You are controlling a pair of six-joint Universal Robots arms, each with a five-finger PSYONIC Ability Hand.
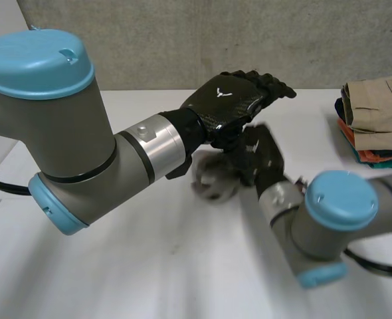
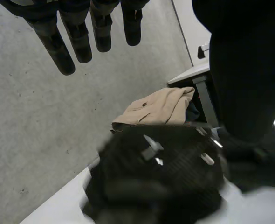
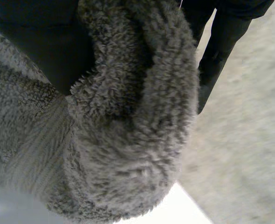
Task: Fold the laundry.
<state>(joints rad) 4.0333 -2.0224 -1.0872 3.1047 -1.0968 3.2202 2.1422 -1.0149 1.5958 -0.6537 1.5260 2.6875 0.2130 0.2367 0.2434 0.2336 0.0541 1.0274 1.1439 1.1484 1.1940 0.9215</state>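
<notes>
Head view: finds the right robot hand (image 1: pixel 262 159) near the middle of the counter (image 1: pixel 136 266), clenched on one grey fleece cloth (image 1: pixel 212 181) bunched into a lump. Puts the left robot hand (image 1: pixel 232 100) just above and behind it, released and holding nothing, probably placed there to take a free edge for the spreading-out. Shows one stack of folded clothes (image 1: pixel 375 116) at the far right edge, well apart from both, likely set aside as finished work. Counts in it two tan pieces, with dark blue, orange and teal layers between and below; cannot give an exact total.

Left wrist view: looks past straight, spread fingers (image 2: pixel 58 46) with nothing in them, down onto the back of the right robot hand (image 2: pixel 161 182), and beyond to the tan top of the stack (image 2: pixel 158 107).

Right wrist view: has the fleece cloth (image 3: pixel 128 140) rolled thick against the palm side, with dark fingers (image 3: pixel 221 46) just beside it, so grasped rather than merely resting. Seems gathered this way for lifting, not yet flat enough to fold. Tally: two robot hands, one fleece cloth, one stack.
</notes>
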